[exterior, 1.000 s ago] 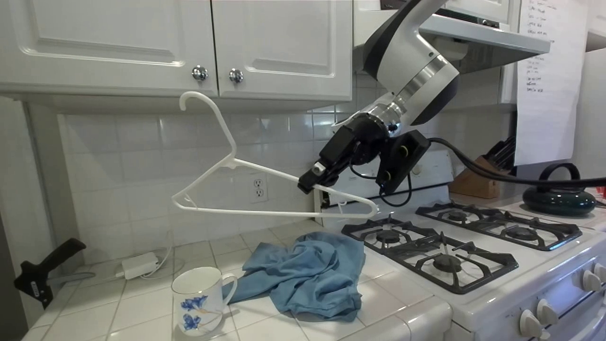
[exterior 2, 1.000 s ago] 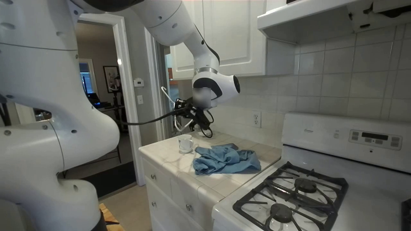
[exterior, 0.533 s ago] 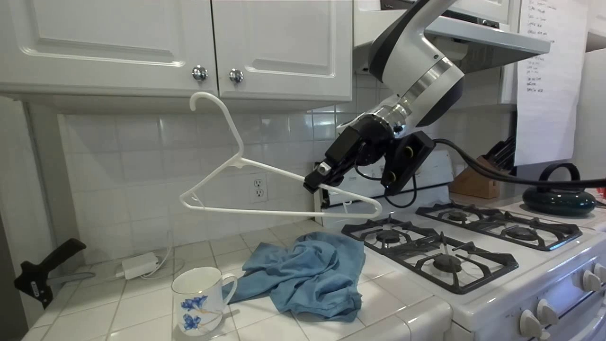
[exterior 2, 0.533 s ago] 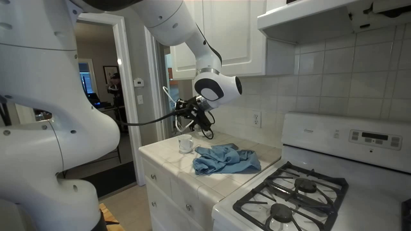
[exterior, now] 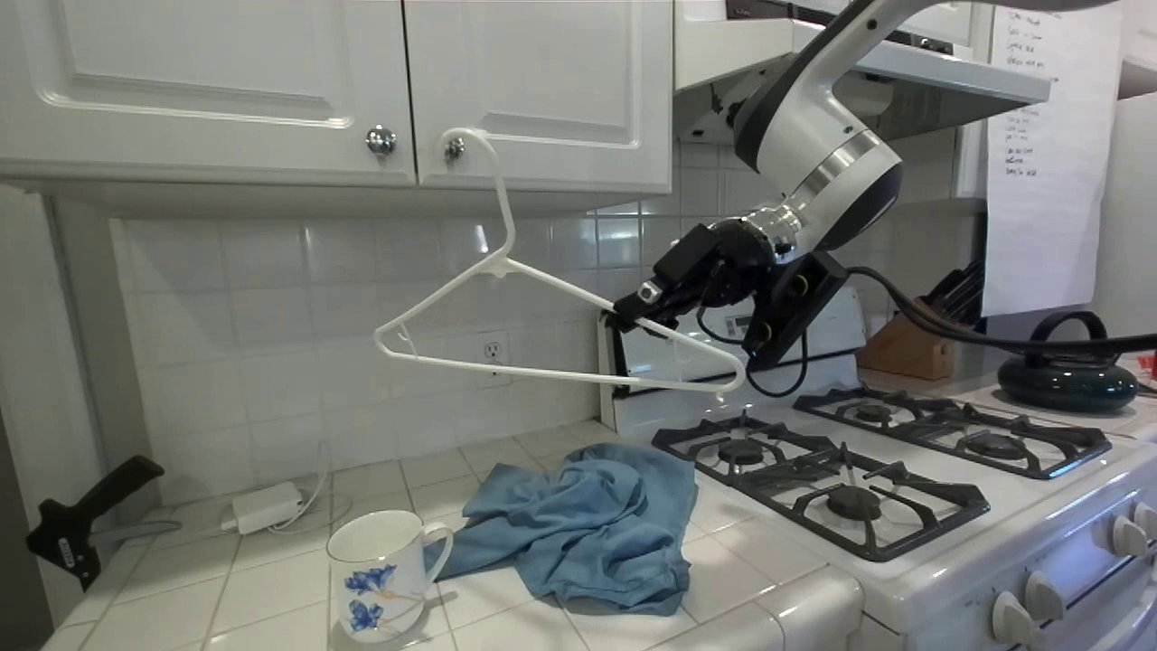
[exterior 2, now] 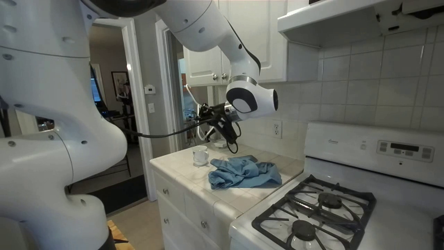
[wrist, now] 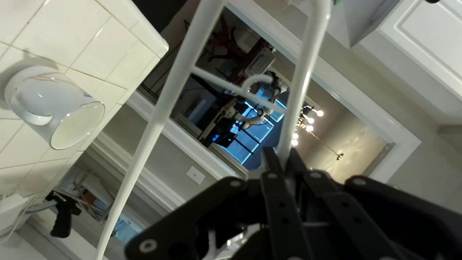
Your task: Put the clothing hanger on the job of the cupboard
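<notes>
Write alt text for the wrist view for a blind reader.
A black claw grips a white clothing hanger by one bar. The view is tilted: a white mug stands on a tiled counter at left, and a doorway with lit bulbs beyond it shows behind the hanger.

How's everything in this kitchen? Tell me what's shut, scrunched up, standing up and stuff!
Hanger, tilted in the air, not hung up yet.
Gripper, closed and holding it.
Cupboard doors, closed.
Mug, standing upright.
Blue cloth, crumpled.
Stove burners, no flames showing.
Kettle, upright.
Wall outlet, nothing plugged in.
</notes>
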Tool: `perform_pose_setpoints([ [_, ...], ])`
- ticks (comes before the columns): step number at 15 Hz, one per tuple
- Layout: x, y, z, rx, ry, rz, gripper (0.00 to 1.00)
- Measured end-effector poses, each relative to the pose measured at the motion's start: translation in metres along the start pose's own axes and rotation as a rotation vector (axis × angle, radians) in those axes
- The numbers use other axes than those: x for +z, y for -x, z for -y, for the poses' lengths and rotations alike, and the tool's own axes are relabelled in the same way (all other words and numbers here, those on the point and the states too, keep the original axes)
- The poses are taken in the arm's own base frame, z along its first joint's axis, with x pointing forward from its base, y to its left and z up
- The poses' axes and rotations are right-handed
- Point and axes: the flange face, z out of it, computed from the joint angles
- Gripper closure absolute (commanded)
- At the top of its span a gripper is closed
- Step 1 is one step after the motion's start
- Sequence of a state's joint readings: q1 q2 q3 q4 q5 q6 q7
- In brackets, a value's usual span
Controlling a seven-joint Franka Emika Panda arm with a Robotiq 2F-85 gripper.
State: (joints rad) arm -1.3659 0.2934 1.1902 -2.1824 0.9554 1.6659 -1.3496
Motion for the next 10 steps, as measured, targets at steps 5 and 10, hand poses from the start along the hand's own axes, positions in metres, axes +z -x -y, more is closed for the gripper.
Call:
perform_pose_setpoints([
  [5,0.007,-0.01,-0.012,0.0,-0.04,-0.02,0.92],
  [10,0.006,-0.012,-0.011,-0.002,-0.032,-0.017,0.92],
])
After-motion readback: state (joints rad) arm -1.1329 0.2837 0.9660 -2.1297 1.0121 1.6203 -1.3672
